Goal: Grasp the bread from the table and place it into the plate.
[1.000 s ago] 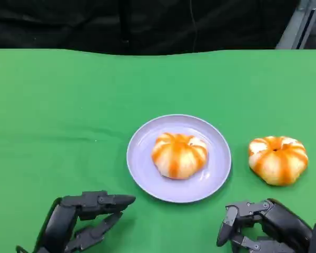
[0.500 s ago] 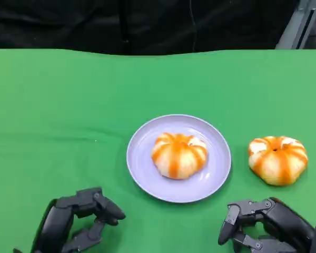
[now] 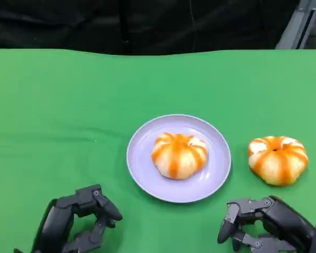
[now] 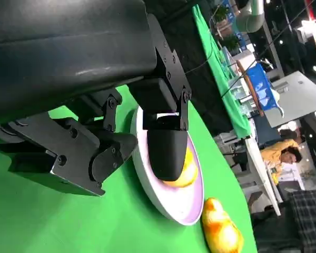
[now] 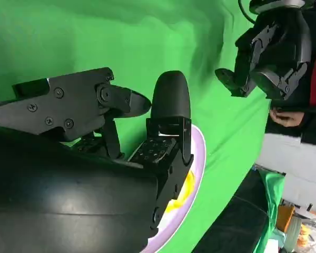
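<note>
A lilac plate (image 3: 142, 168) lies at mid-table with an orange-striped round bread (image 3: 179, 155) on it. A second striped bread (image 3: 277, 159) sits on the green cloth just right of the plate. My left hand (image 3: 76, 224) hovers low at the near left, well short of the plate, fingers loosely bent and holding nothing. My right hand (image 3: 266, 226) sits at the near right, just in front of the second bread, also without anything in it. The left wrist view shows the plate (image 4: 163, 203), its bread (image 4: 188, 169) and the other bread (image 4: 221, 232) past my fingers (image 4: 168, 153).
Green cloth (image 3: 68, 105) covers the table up to a dark backdrop at the far edge. In the right wrist view the plate's rim (image 5: 199, 158) peeks past my right hand (image 5: 95, 158), with my left hand (image 5: 271, 47) beyond and a person's hand (image 5: 287, 117) beside the table.
My left hand's fingers have curled inward from a stretched-out pose and the hand has drawn slightly back. The right hand, plate and both breads have stayed put.
</note>
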Motion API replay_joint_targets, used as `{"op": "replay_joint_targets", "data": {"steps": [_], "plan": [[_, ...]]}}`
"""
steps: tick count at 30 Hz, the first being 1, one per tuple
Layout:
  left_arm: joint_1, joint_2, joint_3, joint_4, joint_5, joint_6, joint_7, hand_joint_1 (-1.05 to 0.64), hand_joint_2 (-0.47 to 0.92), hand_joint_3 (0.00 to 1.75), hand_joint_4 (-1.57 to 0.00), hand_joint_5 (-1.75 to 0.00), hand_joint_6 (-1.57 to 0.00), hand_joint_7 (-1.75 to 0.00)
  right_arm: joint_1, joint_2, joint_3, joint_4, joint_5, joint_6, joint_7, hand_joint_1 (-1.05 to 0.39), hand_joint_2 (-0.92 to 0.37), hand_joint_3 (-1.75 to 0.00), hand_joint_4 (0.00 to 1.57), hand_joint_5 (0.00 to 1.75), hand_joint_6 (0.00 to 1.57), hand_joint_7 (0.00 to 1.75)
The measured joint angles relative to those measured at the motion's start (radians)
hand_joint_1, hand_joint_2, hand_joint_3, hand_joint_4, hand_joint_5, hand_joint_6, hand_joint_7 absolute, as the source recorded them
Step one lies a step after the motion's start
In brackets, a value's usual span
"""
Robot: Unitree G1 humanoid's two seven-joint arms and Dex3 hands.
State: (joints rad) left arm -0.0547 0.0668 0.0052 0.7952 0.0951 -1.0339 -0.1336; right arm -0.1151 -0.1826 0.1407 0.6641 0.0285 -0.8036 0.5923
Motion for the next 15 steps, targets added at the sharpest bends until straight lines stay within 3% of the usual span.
{"op": "replay_joint_targets", "data": {"steps": [15], "plan": [[0.001, 0.000, -0.006, 0.000, -0.013, 0.000, 0.000, 0.02, 0.62, 0.98, -0.82, -1.40, -0.88, -1.25, 0.000, 0.000, -0.004, 0.000, 0.003, 0.002, 0.003, -0.06, -0.92, -0.48, 0.72, 1.57, 0.81, 1.04]]}}
